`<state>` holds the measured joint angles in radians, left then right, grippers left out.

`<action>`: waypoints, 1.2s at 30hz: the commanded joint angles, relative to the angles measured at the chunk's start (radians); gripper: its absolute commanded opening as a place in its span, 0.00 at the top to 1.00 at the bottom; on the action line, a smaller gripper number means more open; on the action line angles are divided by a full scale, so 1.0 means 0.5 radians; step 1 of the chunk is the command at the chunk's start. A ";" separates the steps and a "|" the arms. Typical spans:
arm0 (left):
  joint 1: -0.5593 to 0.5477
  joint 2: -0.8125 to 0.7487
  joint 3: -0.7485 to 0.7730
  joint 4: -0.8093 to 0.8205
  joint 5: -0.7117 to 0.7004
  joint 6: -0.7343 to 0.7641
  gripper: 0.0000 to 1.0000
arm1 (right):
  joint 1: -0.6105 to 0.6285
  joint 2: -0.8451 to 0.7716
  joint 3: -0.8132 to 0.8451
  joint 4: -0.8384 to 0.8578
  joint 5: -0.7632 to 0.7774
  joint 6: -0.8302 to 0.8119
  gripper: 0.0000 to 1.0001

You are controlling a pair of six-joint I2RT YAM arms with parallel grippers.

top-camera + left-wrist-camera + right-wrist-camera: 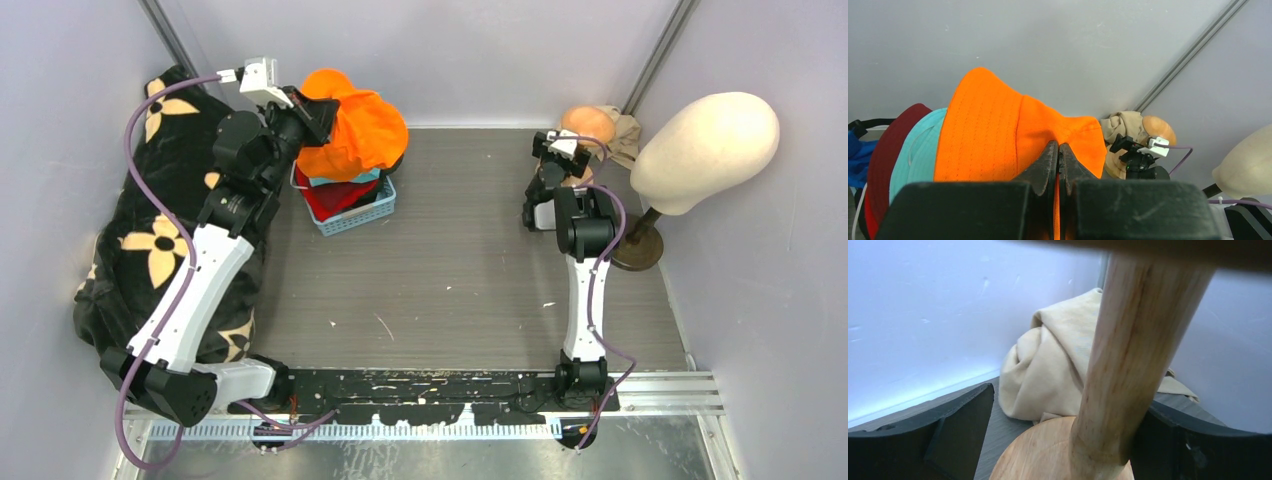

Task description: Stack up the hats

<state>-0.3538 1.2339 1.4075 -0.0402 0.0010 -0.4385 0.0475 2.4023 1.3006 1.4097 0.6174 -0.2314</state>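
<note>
My left gripper (312, 112) is shut on the brim of the orange bucket hat (362, 135) and holds it just above the blue basket (372, 213). In the left wrist view the jaws (1059, 150) pinch a fold of the orange hat (983, 130). A teal hat (918, 150) and a red hat (889, 150) lie under it, with blue fabric (855, 162) at the far left. From above, the red hat (330, 195) and a teal edge (340, 180) show in the basket. My right gripper (560, 150) is open, its fingers either side of a wooden post (1133, 350).
The post stands on a round wooden base (1043, 455), with a beige rag (1053, 365) behind it in the back right corner. A cream head form (705, 150) on a dark stand (637, 245) is at the right. A black floral cloth (160, 240) lies along the left wall.
</note>
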 commanded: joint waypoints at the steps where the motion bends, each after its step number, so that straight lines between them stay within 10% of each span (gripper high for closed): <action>1: -0.009 -0.038 -0.017 0.188 -0.008 0.017 1.00 | 0.077 -0.051 0.083 0.045 -0.267 0.120 0.04; 29: -0.009 -0.156 -0.132 0.265 -0.054 0.103 1.00 | 0.823 0.032 0.429 -0.244 -0.477 0.161 0.04; 36: -0.008 -0.024 -0.010 0.319 0.055 -0.012 1.00 | 0.837 -0.300 0.030 -0.175 -0.360 0.175 0.03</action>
<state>-0.3538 1.1851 1.3369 0.0181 -0.0139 -0.4118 0.4629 2.3981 1.4109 1.2533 0.4171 -0.1543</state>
